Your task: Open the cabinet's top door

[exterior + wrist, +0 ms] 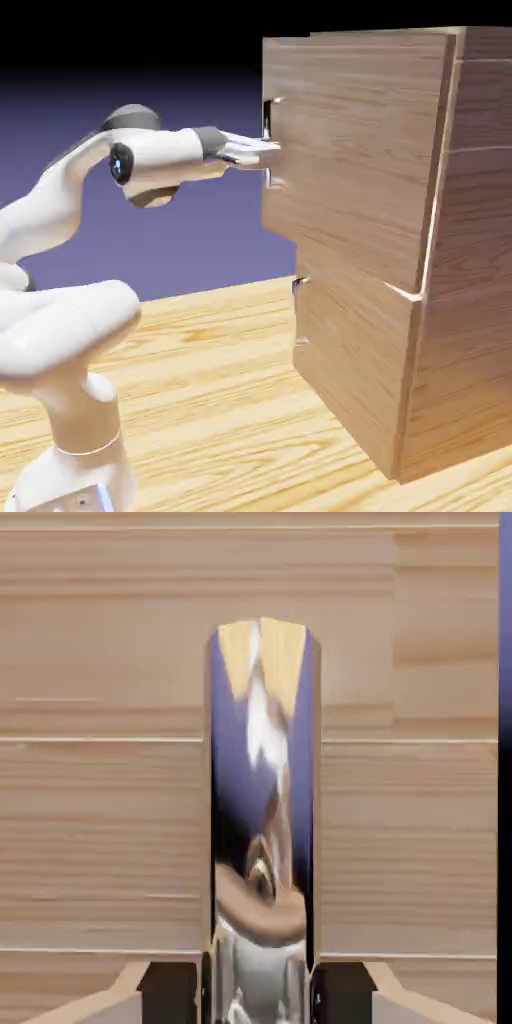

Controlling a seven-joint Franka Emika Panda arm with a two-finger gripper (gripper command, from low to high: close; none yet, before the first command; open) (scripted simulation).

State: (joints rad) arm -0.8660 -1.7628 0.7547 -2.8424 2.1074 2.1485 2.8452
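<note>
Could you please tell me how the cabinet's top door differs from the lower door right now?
The top door is taller than the lower door. The top door stands slightly ajar, jutting past the lower door, which looks shut. The gripper is shut on the top door's handle; the lower door's handle is untouched. Both are wood-grain.

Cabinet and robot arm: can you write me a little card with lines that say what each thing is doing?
cabinet: tall, light-brown wood, stands on the table
top door: already swung out a little from the cabinet's front
handle: shiny metal bar at the top door's edge
gripper: shut on the handle, one finger on each side of the bar
bottom door: looks shut, its own handle untouched
arm: reaches level from the left toward the top door
</note>
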